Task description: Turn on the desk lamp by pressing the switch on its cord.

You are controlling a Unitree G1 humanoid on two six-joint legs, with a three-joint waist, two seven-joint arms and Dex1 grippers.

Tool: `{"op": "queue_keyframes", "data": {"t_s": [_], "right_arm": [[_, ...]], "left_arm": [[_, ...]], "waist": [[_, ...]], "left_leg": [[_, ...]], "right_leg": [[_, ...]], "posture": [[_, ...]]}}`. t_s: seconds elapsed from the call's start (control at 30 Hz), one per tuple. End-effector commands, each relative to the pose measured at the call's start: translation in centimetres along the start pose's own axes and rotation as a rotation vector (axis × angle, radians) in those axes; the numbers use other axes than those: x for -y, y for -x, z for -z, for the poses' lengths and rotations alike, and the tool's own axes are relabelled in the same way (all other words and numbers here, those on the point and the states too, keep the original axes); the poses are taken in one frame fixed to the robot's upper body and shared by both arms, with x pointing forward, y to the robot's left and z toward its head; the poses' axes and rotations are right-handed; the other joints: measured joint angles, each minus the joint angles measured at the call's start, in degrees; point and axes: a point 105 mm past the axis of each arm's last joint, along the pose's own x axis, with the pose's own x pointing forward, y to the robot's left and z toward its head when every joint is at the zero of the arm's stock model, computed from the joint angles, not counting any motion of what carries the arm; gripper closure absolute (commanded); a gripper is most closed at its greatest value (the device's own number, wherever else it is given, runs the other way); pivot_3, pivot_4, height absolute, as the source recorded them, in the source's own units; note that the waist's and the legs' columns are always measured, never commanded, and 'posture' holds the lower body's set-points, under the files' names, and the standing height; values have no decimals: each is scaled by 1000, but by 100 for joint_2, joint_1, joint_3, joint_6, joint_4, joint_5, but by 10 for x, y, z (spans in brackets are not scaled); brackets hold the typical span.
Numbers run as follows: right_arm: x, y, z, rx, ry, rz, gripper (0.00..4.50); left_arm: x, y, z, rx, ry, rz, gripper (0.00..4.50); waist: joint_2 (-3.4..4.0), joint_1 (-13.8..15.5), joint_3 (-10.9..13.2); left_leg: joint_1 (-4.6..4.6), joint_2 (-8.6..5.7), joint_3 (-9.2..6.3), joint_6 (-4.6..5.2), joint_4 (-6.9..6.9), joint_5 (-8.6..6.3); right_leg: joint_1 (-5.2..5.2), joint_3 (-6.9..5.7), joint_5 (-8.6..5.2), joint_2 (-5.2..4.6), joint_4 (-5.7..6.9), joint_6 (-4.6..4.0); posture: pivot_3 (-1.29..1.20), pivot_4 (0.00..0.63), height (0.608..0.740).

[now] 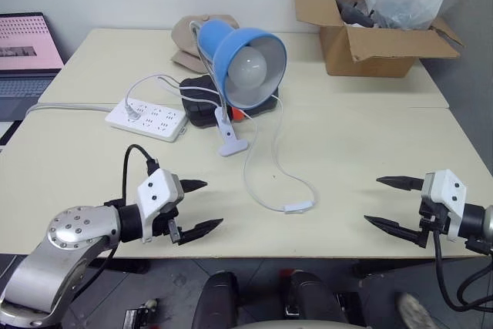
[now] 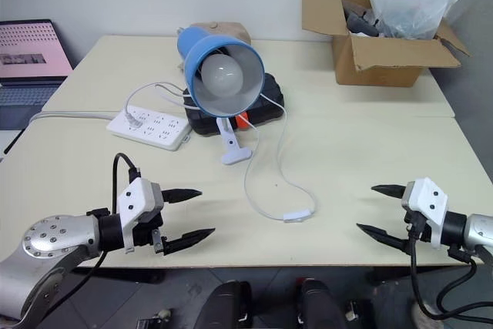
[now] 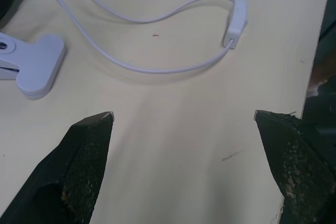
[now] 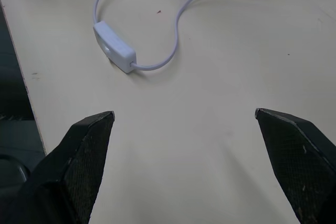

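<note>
The desk lamp [image 1: 243, 55], blue shade and round white bulb unlit, stands on its white clip base [image 1: 229, 138] at the table's middle. Its thin white cord [image 1: 254, 167] loops toward the front edge and carries the small white switch [image 1: 299, 206], seen also as switch [image 4: 114, 46] and switch [image 3: 235, 22]. My left gripper [image 1: 196, 207] hovers open at the front left, well left of the switch. My right gripper [image 1: 393, 203] hangs open at the front right, right of the switch. Nothing is between either pair of fingers.
A white power strip [image 1: 146, 119] lies left of the lamp, a black object [image 1: 202, 102] behind the clip. An open cardboard box [image 1: 370, 32] with a plastic bag sits at the back right. A laptop [image 1: 23, 52] is at the far left.
</note>
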Motion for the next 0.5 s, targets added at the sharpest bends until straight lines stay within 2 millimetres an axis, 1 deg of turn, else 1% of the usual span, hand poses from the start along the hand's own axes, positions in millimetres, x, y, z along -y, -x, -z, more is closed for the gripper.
{"op": "queue_keyframes", "data": {"t_s": [0.03,0.13,0.23,0.37,0.5], "right_arm": [[3,2,-6,22,45,16,0],[3,1,-6,26,48,16,0],[4,0,-6,28,51,15,0],[5,-2,-7,28,58,15,0],[5,-4,-8,30,62,14,0]], "left_arm": [[0,2,-8,22,-19,22,24],[-3,2,-6,3,-52,-3,24],[-2,1,-8,22,-42,-1,24],[-5,-4,-12,62,-64,-45,24],[-3,-8,-12,85,-25,-39,24]], "waist": [[0,0,0],[0,0,0],[0,0,0],[0,1,0],[0,3,0]], "left_leg": [[0,0,0,0,0,0],[0,0,0,0,1,0],[0,0,1,0,2,0],[0,-1,1,0,2,0],[0,-1,0,0,2,0]], "right_leg": [[0,0,0,0,0,0],[0,1,0,0,0,-1],[0,1,-1,0,0,-1],[1,1,-1,0,1,-1],[2,1,8,0,1,13]], "posture": [[0,150,740],[0,150,740],[0,150,740],[0,150,740],[0,150,740]]}}
